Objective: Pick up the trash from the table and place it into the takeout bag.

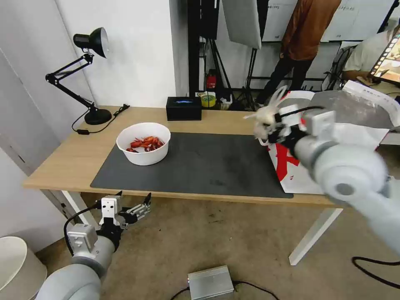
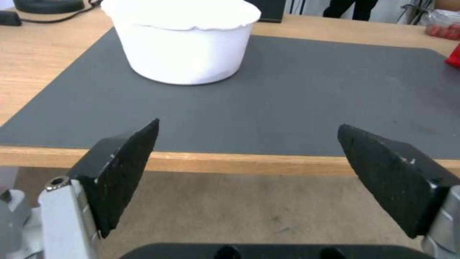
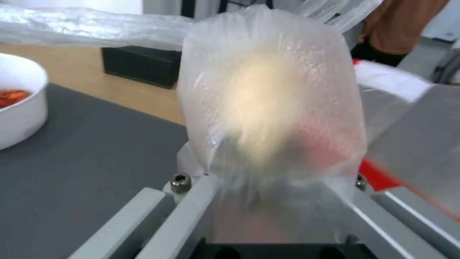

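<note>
Right hand [image 1: 266, 121] raised and clenched; left hand [image 1: 133, 204] low, fingers spread.

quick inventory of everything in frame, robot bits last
table: 1, light wood on white legs, centre
mat: 1, dark grey, on the table
bowl: 1, white, red shells inside, on the mat's left part
small bag: 1, clear with a whitish lump, held up at the mat's right end beside the takeout bag
takeout bag: 1, white and red, foil lined, at the table's right end
black box: 1, at the table's back edge
tape roll: 1, yellow, right of the black box
desk lamp: 1, black, back left of the table
grey box: 1, on the floor
left gripper: open, below the table's front edge
right gripper: shut on the small bag
</note>
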Motion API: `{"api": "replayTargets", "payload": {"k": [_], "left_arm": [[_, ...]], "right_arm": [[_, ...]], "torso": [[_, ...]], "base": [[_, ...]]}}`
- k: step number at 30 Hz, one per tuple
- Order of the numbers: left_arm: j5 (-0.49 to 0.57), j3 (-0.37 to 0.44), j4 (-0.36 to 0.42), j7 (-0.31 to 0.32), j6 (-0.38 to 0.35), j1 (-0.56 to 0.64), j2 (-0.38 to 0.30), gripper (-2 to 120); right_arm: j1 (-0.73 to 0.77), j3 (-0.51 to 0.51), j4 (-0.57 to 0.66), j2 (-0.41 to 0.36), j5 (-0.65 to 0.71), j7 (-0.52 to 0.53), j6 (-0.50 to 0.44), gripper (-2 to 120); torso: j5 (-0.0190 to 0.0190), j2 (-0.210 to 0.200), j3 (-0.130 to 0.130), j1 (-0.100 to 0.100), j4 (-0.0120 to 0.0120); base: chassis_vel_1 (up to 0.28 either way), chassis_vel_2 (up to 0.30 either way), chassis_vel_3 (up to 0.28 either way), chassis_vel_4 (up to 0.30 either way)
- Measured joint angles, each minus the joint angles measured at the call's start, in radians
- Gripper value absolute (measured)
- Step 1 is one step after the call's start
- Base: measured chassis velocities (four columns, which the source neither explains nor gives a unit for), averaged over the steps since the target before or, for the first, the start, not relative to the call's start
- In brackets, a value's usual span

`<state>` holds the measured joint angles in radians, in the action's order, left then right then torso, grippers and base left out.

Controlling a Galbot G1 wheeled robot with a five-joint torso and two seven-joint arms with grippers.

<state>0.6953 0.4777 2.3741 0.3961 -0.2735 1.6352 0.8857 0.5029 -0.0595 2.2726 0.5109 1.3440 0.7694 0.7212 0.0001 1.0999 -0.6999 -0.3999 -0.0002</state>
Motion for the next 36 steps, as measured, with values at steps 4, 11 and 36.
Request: {"api": "replayTargets", "payload": {"k": [4,11,36], "left_arm": [[0.0,0.0,0.003,-0.001,0.0,0.001,0.0,100],[0.001,0.001,0.017,-0.003,-0.003,0.001,-0.003,100],[0.009,-0.004,0.006,-0.005,-0.001,-0.01,-0.013,100]], "right_arm": [[0.007,-0.039,0.004,-0.032,0.027,0.004,-0.001,6],[0.031,-0.148,-0.027,-0.075,0.076,0.013,-0.002,6],[-0.003,-0.164,-0.264,-0.063,0.108,0.009,-0.003,6]], "torso": [[-0.0001,0.0,0.0,0.0,0.0001],[-0.0001,0.0,0.0,0.0,0.0001],[0.0,0.0,0.0,0.0,0.0002]], "base": [[0.0,0.0,0.0,0.0],[0.0,0.0,0.0,0.0],[0.0,0.0,0.0,0.0]]}}
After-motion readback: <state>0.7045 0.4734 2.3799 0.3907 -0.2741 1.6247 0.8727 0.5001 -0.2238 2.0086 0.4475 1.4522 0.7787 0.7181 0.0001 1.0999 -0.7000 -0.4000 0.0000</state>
